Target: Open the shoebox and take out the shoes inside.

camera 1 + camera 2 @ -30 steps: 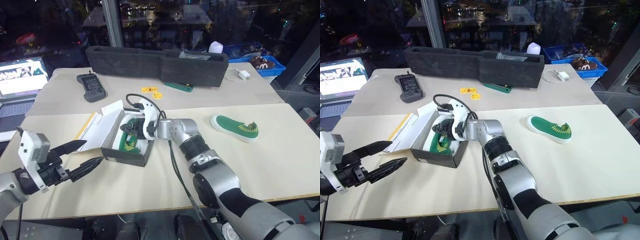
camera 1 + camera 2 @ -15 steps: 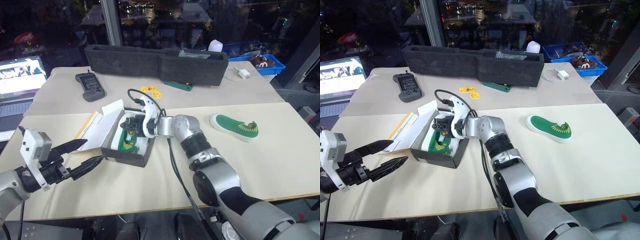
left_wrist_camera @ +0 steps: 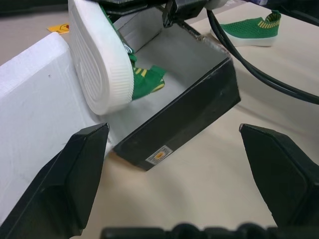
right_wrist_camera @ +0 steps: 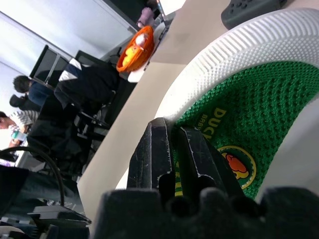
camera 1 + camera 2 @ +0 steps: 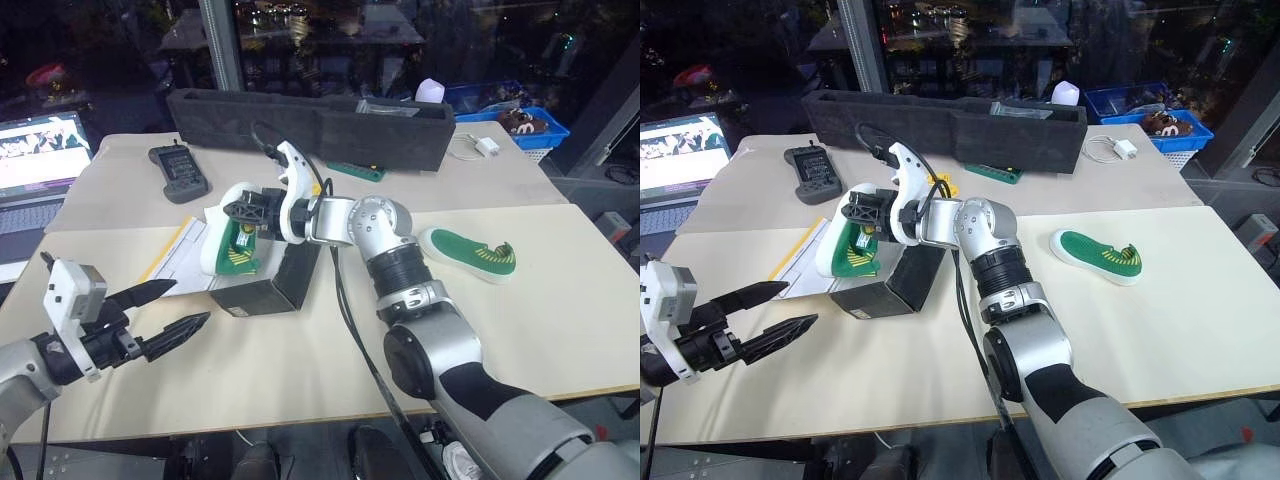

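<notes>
The shoebox (image 5: 262, 293) stands open on the table, black walls toward me, its lid (image 5: 190, 255) folded back white side up. My right gripper (image 5: 243, 211) is shut on the collar of a green shoe (image 5: 229, 246) with a white sole, holding it above the box's left side, toe hanging down. In the right wrist view the fingers (image 4: 155, 152) pinch the shoe's green knit edge (image 4: 234, 112). The other green shoe (image 5: 468, 252) lies on the table to the right. My left gripper (image 5: 163, 309) hovers open at the near left of the box; both its fingers (image 3: 79, 172) frame the box (image 3: 194, 107).
A long black foam tray (image 5: 300, 122) runs across the back of the table. A grey handheld controller (image 5: 181, 172), yellow stickers (image 5: 304, 182) and a green bar (image 5: 356, 172) lie before it. A laptop (image 5: 40, 150) is at far left, a blue basket (image 5: 525, 126) at back right.
My right gripper has risen, lifting the green shoe out of the box. The box has shifted a little. The left gripper has stayed where it was.
</notes>
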